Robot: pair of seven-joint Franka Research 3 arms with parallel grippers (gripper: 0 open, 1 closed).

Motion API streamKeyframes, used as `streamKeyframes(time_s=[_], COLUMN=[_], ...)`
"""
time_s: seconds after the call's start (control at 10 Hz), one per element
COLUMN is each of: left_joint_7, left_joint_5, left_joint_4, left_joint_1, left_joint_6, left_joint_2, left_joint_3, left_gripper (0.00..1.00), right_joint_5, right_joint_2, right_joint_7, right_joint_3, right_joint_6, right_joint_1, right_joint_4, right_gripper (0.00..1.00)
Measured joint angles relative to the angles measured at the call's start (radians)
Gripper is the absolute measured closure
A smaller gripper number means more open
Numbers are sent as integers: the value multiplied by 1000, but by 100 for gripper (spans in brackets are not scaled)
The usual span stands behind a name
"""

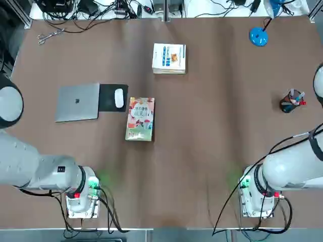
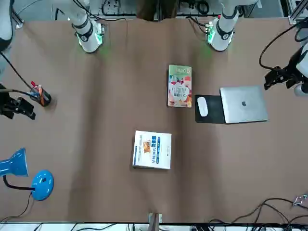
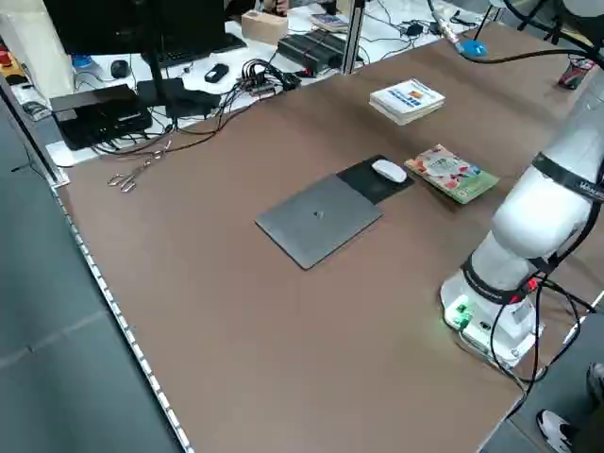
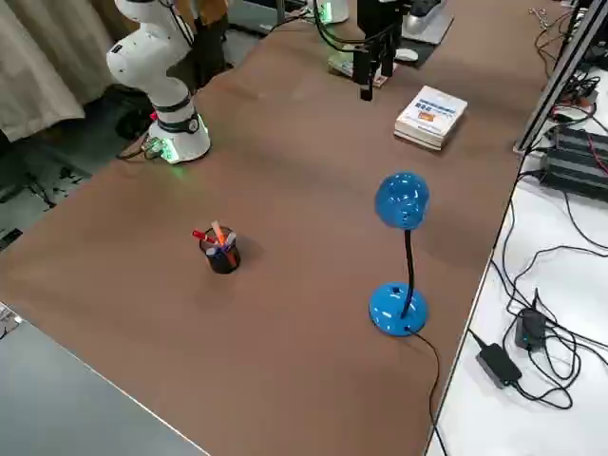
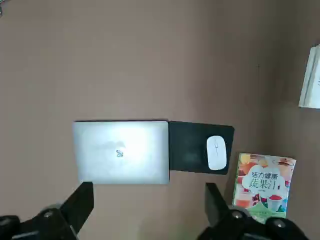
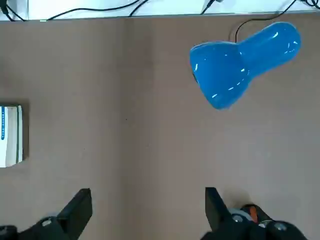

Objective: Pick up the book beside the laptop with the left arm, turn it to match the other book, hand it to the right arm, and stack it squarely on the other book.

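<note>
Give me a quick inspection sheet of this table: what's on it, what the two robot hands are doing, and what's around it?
Surface: brown table, flat and dry.
Job's things: colourful book lies flat beside the mouse pad, which touches the closed laptop; white book with blue stripes lies apart, farther from the arms.
Clutter: white mouse on the pad; blue desk lamp; pen cup; scissors near the far edge.
Grippers: left gripper open, empty, raised over the laptop; right gripper open, empty, raised near the lamp.
Cables: black cables trail from both arm bases; more beyond the far edge.
Surroundings: electronics and a monitor on a side bench.
</note>
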Motion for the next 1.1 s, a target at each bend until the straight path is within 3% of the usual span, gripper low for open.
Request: streamKeyframes(time_s=[0.5,0.7,0.9,1.1], left_joint_7=[0,5,37,100], left_joint_5=[0,-9,-80,-135], left_joint_4=[-2,-42,-191,-428], left_joint_1=[-17,-17,-18,-21], left_joint_6=[-8,-31,12,125], left_joint_2=[-2,-6,-65,-188], left_joint_3=[0,1,1,2], left_gripper=[1,3,6,7], right_joint_5=[-6,-5,-5,-5], right_joint_2=[1,6,8,9], right_joint_7=[0,1,1,1], right_joint_3=[-8,-15,-15,-16], right_joint_6=[10,21,48,56], right_joint_1=[-2,-22,-35,-41], right_joint_4=[-2,-9,-40,-74], right_gripper=[0,0,0,0])
